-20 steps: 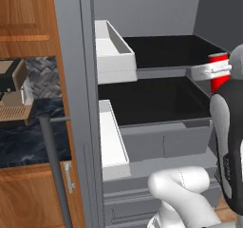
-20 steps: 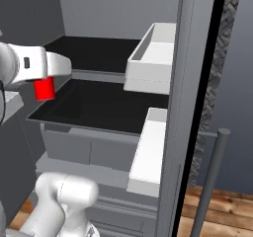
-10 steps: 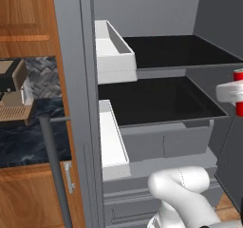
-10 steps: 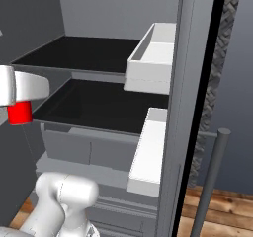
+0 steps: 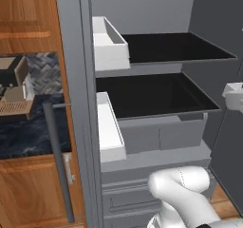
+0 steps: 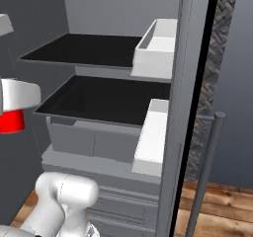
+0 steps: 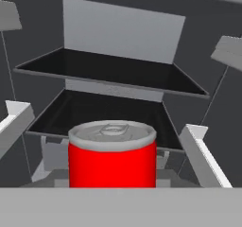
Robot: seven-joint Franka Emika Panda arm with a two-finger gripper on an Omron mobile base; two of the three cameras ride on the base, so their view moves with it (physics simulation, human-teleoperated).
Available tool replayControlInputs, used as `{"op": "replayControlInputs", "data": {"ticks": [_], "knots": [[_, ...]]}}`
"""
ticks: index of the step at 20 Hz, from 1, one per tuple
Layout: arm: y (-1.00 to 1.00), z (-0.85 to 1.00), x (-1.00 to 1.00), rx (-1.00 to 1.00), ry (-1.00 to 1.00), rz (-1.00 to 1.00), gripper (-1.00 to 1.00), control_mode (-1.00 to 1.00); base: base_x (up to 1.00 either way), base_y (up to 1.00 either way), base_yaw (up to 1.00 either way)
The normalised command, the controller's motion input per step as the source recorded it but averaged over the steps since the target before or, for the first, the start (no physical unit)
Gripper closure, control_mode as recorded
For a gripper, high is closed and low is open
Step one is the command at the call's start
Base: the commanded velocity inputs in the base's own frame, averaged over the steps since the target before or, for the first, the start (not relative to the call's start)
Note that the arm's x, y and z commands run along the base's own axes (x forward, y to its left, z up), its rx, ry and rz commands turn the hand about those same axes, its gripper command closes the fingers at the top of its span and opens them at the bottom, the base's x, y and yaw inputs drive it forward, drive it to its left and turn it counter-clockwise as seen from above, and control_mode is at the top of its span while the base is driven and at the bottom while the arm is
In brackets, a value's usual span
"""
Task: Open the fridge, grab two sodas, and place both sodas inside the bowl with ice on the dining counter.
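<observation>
The grey fridge (image 5: 156,91) stands open, its dark shelves (image 6: 99,95) bare. My gripper (image 6: 10,120) is shut on a red soda can (image 6: 10,122) with a silver top, held in front of the shelves at the left edge of the right base view. In the hand view the can (image 7: 112,155) stands upright close to the camera, facing the fridge interior (image 7: 113,103). My white hand (image 5: 233,96) sits at the right edge of the left base view. A second soda, the bowl and the dining counter are out of view.
White door bins (image 5: 110,44) (image 5: 110,127) line the left door, and more bins (image 6: 157,48) (image 6: 150,137) line the right door. Long bar handles (image 5: 58,160) (image 6: 205,167) stick out. A coffee machine (image 5: 14,91) sits on a dark counter beside brown cabinets (image 5: 28,8).
The hand with the red can has drawn back out of the fridge and lower, sliding toward the right edge of the left base view and the left edge of the right base view.
</observation>
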Motion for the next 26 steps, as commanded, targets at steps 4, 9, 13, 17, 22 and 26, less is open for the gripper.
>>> {"op": "replayControlInputs", "data": {"ticks": [4, 9, 13, 17, 22, 26], "knots": [[0.0, 0.0, 0.0, 0.0, 0.0, 0.0, 1.0, 1.0, -1.0, 0.01, -0.08], [0.0, 0.0, 0.0, 0.0, 0.0, 0.0, 1.0, 1.0, -1.0, -0.02, -0.21], [0.0, 0.0, 0.0, 0.0, 0.0, 0.0, 1.0, 1.0, -0.67, -0.25, -0.48], [0.0, 0.0, 0.0, 0.0, 0.0, 0.0, 1.0, 1.0, -0.3, -0.25, -0.57], [0.0, 0.0, 0.0, 0.0, 0.0, 0.0, 1.0, 1.0, -0.06, -0.42, -0.56], [0.0, 0.0, 0.0, 0.0, 0.0, 0.0, 1.0, 1.0, 0.31, -0.84, -0.47]]}}
